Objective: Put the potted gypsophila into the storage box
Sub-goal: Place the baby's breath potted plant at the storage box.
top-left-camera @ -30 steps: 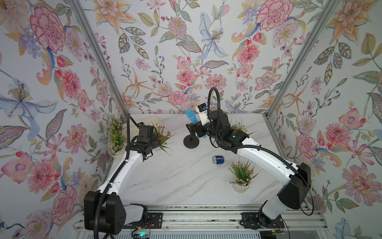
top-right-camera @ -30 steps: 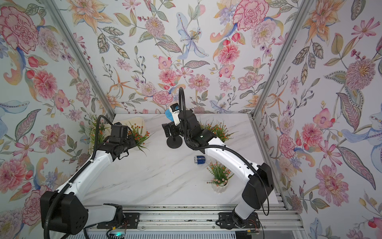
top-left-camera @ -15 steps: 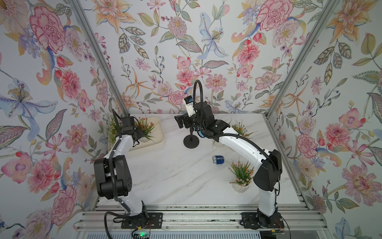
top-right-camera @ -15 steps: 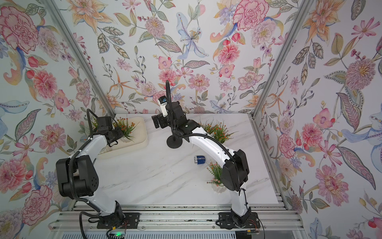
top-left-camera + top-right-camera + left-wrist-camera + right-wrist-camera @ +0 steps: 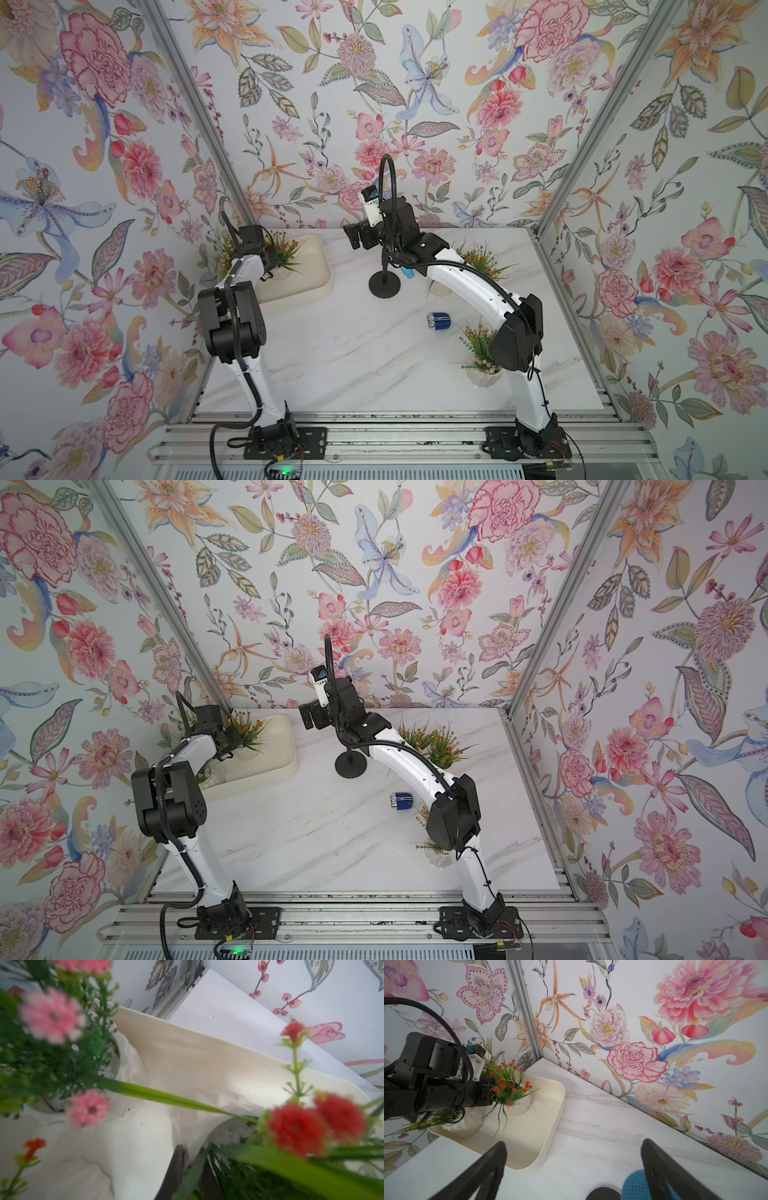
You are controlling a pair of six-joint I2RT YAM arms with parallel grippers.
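The cream-white, shallow plastic storage box (image 5: 320, 266) lies at ten o'clock on the white marble table (image 5: 353, 365). The left gripper (image 5: 492, 1093), jaws closed on the orange-flowered potted gypsophila (image 5: 520, 1104), holds it inside the box beside a pink-flowered potted gypsophila (image 5: 464, 1124). The right gripper (image 5: 574, 1144), jaws spread wide and empty, hovers at twelve o'clock.

Cream storage box (image 5: 527, 1138) holds orange gypsophila (image 5: 508, 1086), pink gypsophila (image 5: 463, 1124); other gypsophila (image 5: 480, 353) outside, upright.
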